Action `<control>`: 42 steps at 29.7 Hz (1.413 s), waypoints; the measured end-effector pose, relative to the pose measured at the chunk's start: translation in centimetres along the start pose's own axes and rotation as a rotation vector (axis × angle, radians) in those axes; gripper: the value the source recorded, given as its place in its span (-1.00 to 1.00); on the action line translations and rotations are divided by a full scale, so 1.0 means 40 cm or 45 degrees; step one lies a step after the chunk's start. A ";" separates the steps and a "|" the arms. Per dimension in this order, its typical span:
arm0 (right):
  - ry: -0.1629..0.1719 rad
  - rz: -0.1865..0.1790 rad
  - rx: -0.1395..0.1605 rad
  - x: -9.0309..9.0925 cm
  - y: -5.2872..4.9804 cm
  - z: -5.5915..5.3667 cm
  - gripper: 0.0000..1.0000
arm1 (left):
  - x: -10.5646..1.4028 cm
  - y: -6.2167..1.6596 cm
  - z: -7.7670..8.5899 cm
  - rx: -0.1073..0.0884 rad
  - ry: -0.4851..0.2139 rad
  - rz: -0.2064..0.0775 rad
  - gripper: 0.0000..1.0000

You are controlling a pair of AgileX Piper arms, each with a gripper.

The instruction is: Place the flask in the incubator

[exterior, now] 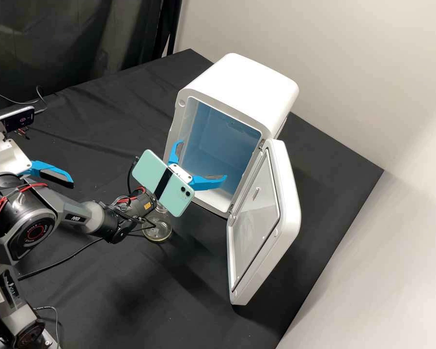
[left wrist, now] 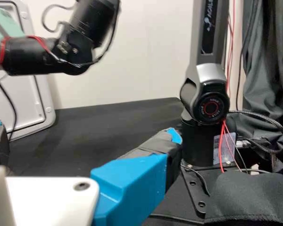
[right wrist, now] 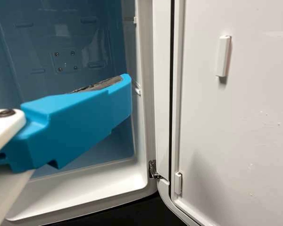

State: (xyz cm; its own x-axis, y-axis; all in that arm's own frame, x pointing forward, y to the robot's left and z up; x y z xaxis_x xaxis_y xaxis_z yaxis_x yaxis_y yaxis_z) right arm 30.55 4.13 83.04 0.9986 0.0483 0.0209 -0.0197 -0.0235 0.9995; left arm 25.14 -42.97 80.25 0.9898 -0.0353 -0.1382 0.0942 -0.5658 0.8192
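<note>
The white incubator (exterior: pixel 247 89) stands open on the black bench, its door (exterior: pixel 265 218) swung out to the right and its blue inside (right wrist: pixel 61 52) bare. My right gripper (exterior: pixel 194 167) hovers open at the mouth of the chamber with nothing between its fingers (right wrist: pixel 75 120). A clear glass flask (exterior: pixel 158 230) stands upright on the bench below that arm's wrist, partly hidden by the mint-green phone (exterior: pixel 162 183) mounted there. My left gripper (exterior: pixel 51 173) is far off at the left edge of the bench, open and holding nothing, one blue finger (left wrist: pixel 137 176) large in its own view.
The right arm's forearm (exterior: pixel 94 217) reaches high over the bench toward the flask. An arm base (left wrist: pixel 205 108) with cables stands near the left gripper. The incubator door (right wrist: pixel 236 117) blocks the space right of the chamber. Bare bench lies in front of the incubator.
</note>
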 end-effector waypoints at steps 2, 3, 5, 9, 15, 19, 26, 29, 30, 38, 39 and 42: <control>0.000 0.000 0.000 0.000 0.000 0.000 1.00 | -0.010 0.002 -0.003 0.001 0.000 0.001 1.00; 0.000 0.000 0.000 0.000 0.000 0.000 1.00 | -0.014 0.000 -0.005 -0.002 0.001 -0.005 1.00; 0.000 0.000 0.000 0.000 0.000 0.000 1.00 | -0.020 -0.004 -0.013 -0.006 0.012 -0.015 1.00; 0.000 0.000 0.000 0.000 0.000 0.000 1.00 | -0.025 0.001 -0.040 -0.006 0.060 -0.007 1.00; 0.000 0.000 0.000 0.000 0.000 0.000 1.00 | -0.028 -0.006 -0.082 -0.021 0.146 -0.023 1.00; 0.000 0.000 0.000 0.000 0.000 0.000 1.00 | -0.020 -0.005 -0.114 -0.028 0.206 -0.032 1.00; 0.000 0.000 0.000 0.000 0.000 0.000 1.00 | -0.008 0.000 -0.155 -0.034 0.271 -0.023 1.00; 0.000 0.000 0.000 0.000 0.000 0.000 1.00 | -0.004 -0.006 -0.167 -0.040 0.291 -0.041 1.00; 0.000 0.000 0.000 0.000 0.000 0.000 1.00 | -0.004 -0.008 -0.171 -0.042 0.299 -0.050 1.00; 0.000 0.000 0.000 0.000 0.000 0.000 1.00 | 0.001 -0.011 -0.196 -0.050 0.340 -0.064 1.00; 0.000 0.000 0.000 0.000 0.000 0.000 1.00 | 0.002 -0.012 -0.197 -0.051 0.340 -0.067 1.00; 0.000 0.000 0.000 0.000 0.000 0.000 1.00 | 0.002 -0.013 -0.197 -0.051 0.341 -0.068 1.00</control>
State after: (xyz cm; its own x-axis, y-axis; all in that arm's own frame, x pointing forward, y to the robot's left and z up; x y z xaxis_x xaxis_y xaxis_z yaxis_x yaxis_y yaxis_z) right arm 30.55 4.13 83.04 0.9986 0.0483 0.0209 -0.0197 -0.0235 0.9995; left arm 26.02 -36.19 84.20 0.9758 0.2158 -0.0346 0.1463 -0.5274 0.8369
